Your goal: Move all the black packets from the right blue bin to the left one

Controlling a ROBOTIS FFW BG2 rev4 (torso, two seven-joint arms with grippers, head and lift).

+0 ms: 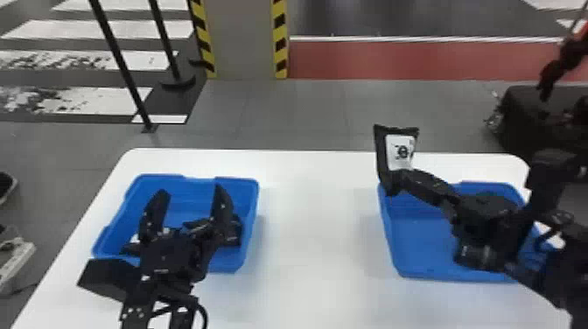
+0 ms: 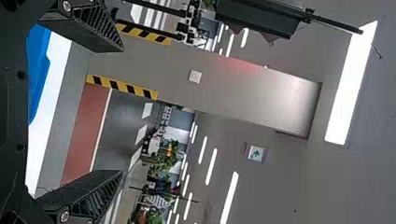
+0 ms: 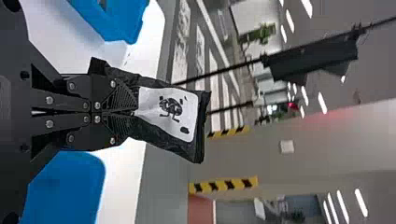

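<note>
Spread wide, the 2 fingers of my left gripper (image 1: 191,190) sit over the left blue bin (image 1: 251,210), with its arm coming in from the near edge of my head view. Inside that bin, near the right-hand finger, I see dark shapes, at least 1 of them a black bundle (image 1: 235,229) against the wall; my gripper hides too much for me to count packets. My right gripper (image 1: 405,178) has its 2 fingers pressed together on the end of 1 black packet (image 1: 396,151), which stands up from them, its white label with black print facing my head camera. Both are raised at the far left corner of the right blue bin (image 1: 420,245). I can't tell whether the packet is over the rim or just outside it. My right arm crosses above that bin and hides much of its right side. Both bins rest on the white table (image 1: 315,218), well apart. Past the far edge come the grey floor (image 1: 297,109), 2 black posts (image 1: 116,57) on the left, and a grey pillar (image 1: 240,39) edged in yellow and black stripes, with a red strip (image 1: 415,61) of floor to its right.
</note>
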